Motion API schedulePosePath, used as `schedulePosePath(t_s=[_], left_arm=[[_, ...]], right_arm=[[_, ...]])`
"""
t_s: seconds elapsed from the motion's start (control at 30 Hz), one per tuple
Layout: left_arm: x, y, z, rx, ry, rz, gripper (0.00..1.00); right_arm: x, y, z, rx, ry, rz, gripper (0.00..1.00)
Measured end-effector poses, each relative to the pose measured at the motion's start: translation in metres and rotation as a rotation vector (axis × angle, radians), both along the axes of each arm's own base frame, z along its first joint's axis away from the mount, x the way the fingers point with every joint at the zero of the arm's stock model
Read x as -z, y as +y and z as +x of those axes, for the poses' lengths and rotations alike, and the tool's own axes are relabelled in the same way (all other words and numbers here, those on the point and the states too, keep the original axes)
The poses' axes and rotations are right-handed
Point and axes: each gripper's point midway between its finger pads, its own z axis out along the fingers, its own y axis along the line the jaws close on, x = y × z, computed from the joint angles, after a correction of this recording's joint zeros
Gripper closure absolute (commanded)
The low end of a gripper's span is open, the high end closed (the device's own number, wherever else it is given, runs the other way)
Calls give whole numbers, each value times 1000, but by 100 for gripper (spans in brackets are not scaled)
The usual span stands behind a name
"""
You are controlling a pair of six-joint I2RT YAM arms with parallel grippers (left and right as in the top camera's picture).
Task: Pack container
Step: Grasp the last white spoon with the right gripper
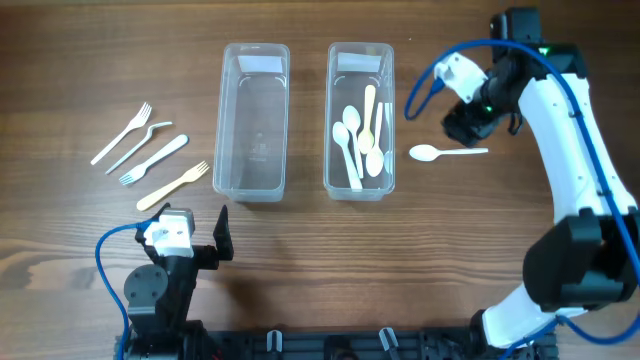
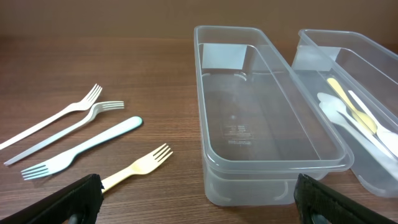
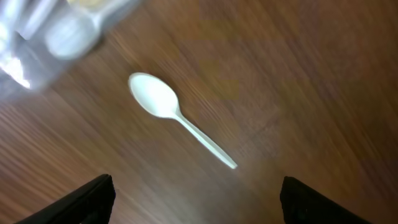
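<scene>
Halfway-ish: spoons sat in right tub, last spoon lay toward right edge, near wide-open right gripper. Forks by left edge untouched, left tub bare, left gripper also wide, empty.

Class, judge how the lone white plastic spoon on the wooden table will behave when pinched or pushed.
The white plastic spoon looks thin, so probably light and slightly bendy. Lying flat on the wooden table, it would likely slide or spin rather than roll when pushed.
</scene>
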Motion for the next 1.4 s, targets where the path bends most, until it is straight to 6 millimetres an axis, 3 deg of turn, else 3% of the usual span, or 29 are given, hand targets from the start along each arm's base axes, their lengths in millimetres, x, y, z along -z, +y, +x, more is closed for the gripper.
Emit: schedulePosePath(t_s=[0.13, 0.3, 0.4, 0.63, 0.93, 1.07, 1.13, 1.3, 1.4], left_arm=[[0, 0, 0, 0, 0, 0, 0], [0, 0, 0, 0, 0, 0, 0], [0, 0, 0, 0, 0, 0, 0], [0, 0, 0, 0, 0, 0, 0], [0, 0, 0, 0, 0, 0, 0], [0, 0, 0, 0, 0, 0, 0], [0, 0, 0, 0, 0, 0, 0], [0, 0, 0, 0, 0, 0, 0], [0, 0, 0, 0, 0, 0, 0]], right_arm=[[32, -9, -1, -88, 26, 9, 18], [47, 4, 12, -180, -23, 75, 21], [66, 10, 16, -221, -8, 106, 24], [122, 4, 4, -258, 134, 80, 24], [128, 1, 2, -284, 146, 62, 28], [142, 2, -6, -291, 159, 70, 30], [142, 2, -3, -294, 149, 70, 41], [143, 2, 4, -295, 120, 63, 93], [144, 1, 8, -279, 111, 59, 96]])
